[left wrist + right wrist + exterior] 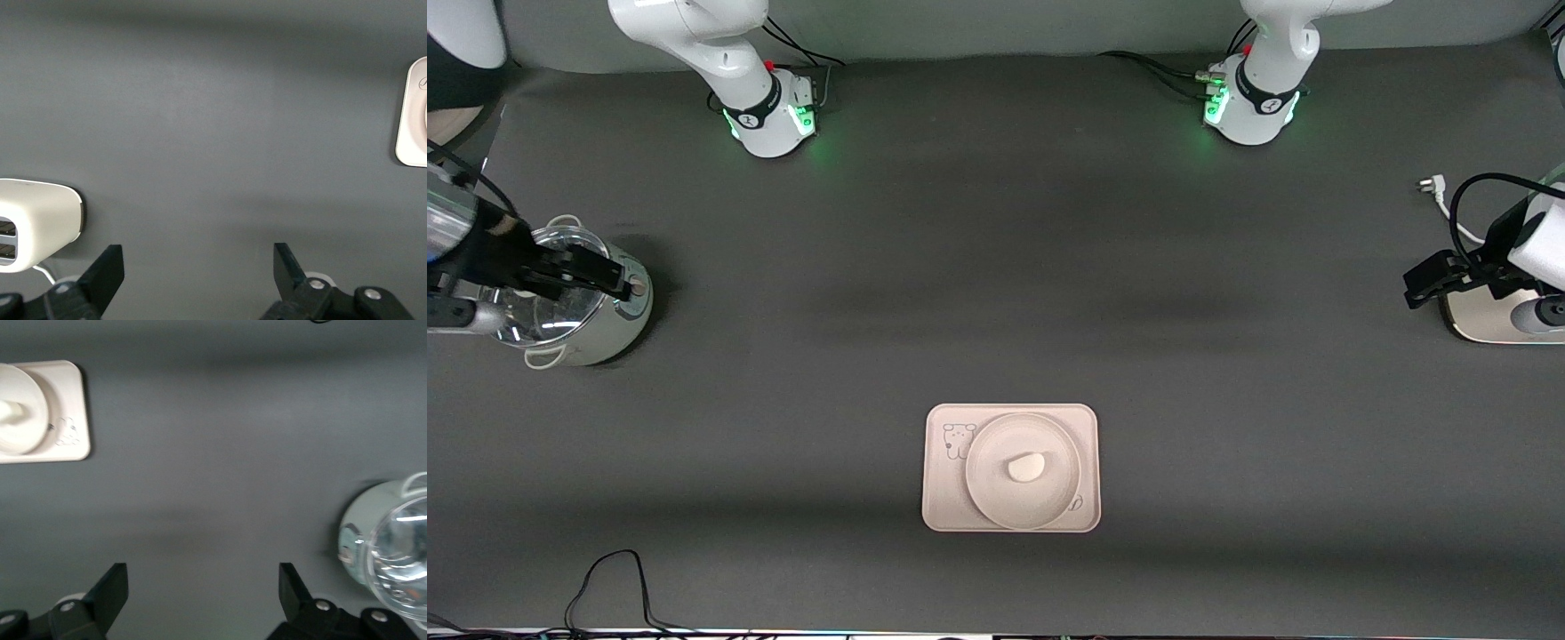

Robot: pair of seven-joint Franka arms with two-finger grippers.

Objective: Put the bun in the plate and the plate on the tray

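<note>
The small off-white bun lies in the middle of the round cream plate. The plate sits on the pale pink rectangular tray, which lies mid-table toward the front camera. The right wrist view shows the tray, the plate and the bun. In the left wrist view only an edge of the tray shows. My right gripper is open and empty, over the pot at the right arm's end. My left gripper is open and empty, by a cream appliance at the left arm's end.
A pale green pot with a glass lid stands at the right arm's end of the table. A cream toaster-like appliance stands at the left arm's end, with a white plug near it. A black cable loops at the front edge.
</note>
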